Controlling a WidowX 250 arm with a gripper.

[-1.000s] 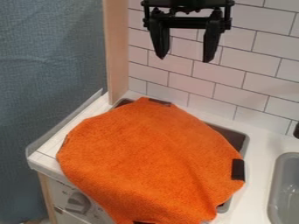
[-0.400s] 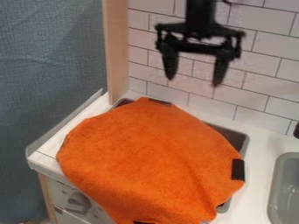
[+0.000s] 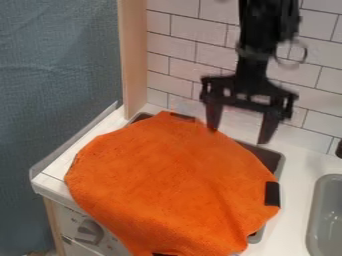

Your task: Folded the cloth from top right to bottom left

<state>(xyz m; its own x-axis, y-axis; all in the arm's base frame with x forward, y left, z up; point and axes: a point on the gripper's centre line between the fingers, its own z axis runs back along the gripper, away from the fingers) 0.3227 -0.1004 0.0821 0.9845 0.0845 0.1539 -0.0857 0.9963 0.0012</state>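
Cloth and gripper at the counter (image 3: 300, 160). The orange cloth (image 3: 167, 180) lies spread as a broad sheet over the rear left part of the counter, covering most of a dark recess (image 3: 265, 156), whose rim shows beyond the cloth at the rear and right. Its front portion extends past the counter's front edge, above a control knob (image 3: 88, 232) on the white front panel. Black patches mark the cloth at its rear corner (image 3: 182, 117), right side (image 3: 272, 194) and front margin (image 3: 163, 254). The black gripper (image 3: 238, 135) hangs from the arm (image 3: 260, 25) at the cloth's rear right side. The jaws stand wide apart, pointing downward, with nothing held between them; one tip overlaps the cloth's rear right margin in this view, and the other lies to its right, in line with the recess. Whether the first tip touches the cloth cannot be told. A grey basin (image 3: 316, 200) is set in the counter at right. Behind stands a white tiled wall (image 3: 194, 30); at left are an upright wooden panel (image 3: 133, 55) and blue-grey fabric (image 3: 57, 100).
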